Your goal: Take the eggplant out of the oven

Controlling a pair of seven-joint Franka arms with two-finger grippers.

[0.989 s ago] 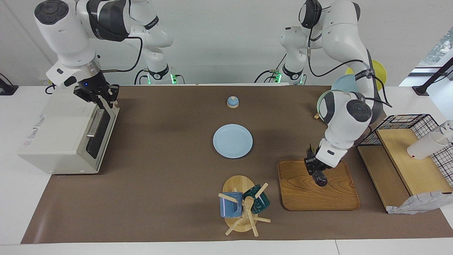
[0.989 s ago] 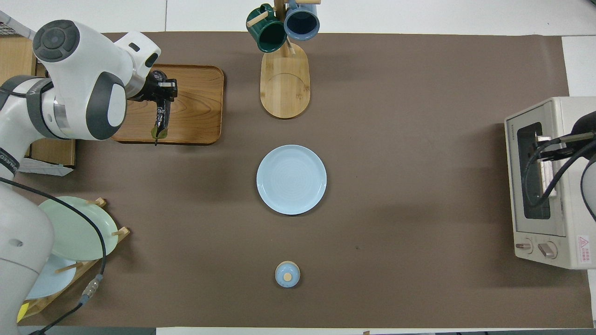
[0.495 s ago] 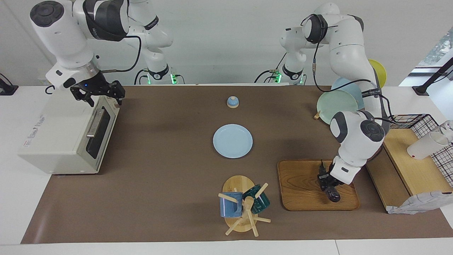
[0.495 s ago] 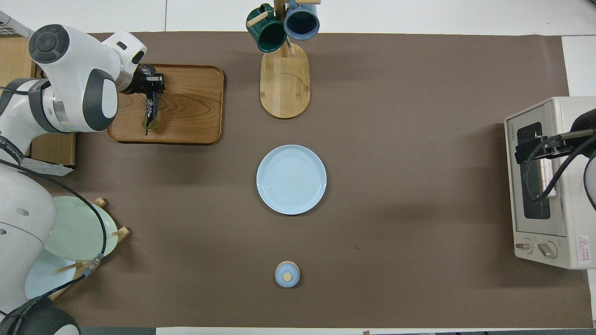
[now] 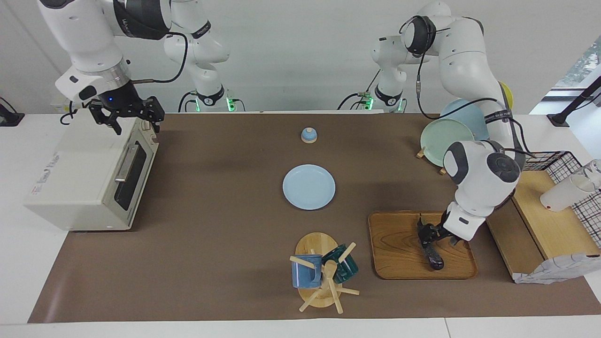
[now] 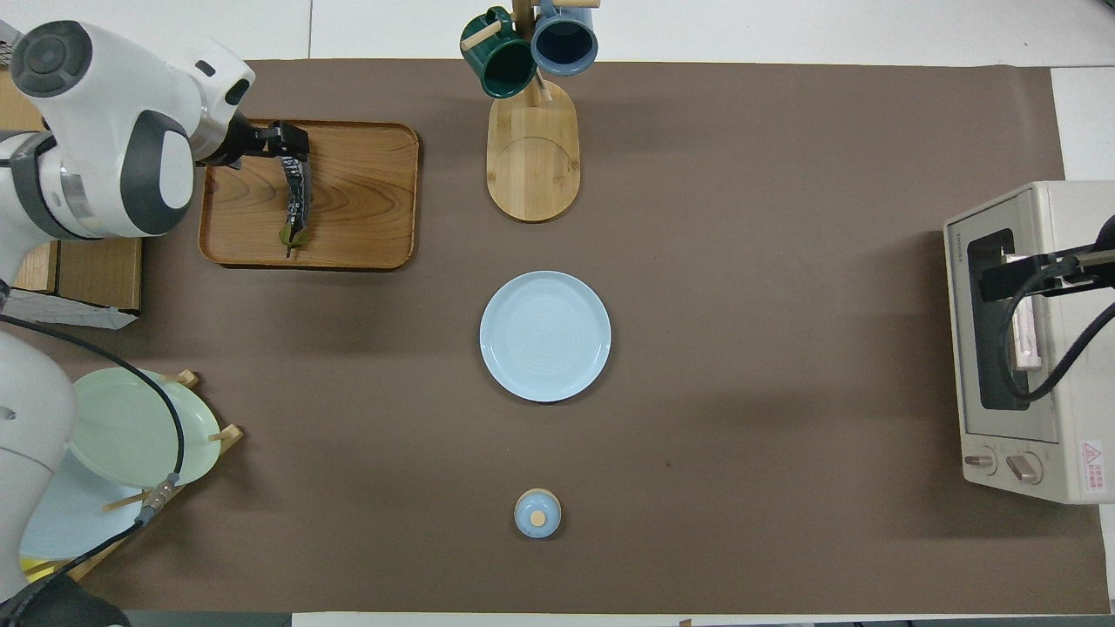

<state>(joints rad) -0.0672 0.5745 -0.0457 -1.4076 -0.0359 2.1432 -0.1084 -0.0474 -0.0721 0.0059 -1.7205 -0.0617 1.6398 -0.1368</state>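
Eggplant lying on wooden tray, lower right of facing view, clear of closed oven at left. Left pincer released just above it; right pincer spread over oven top, door job likely done.

The scene is lit brightly and evenly from above. Soft, blurred shadows are cast on the mat beside the oven and around the plate. A faint sheen is seen on the oven's glass door. Daylight is admitted at a window well away from the oven. Both views are rendered sharp, with little edge distortion.
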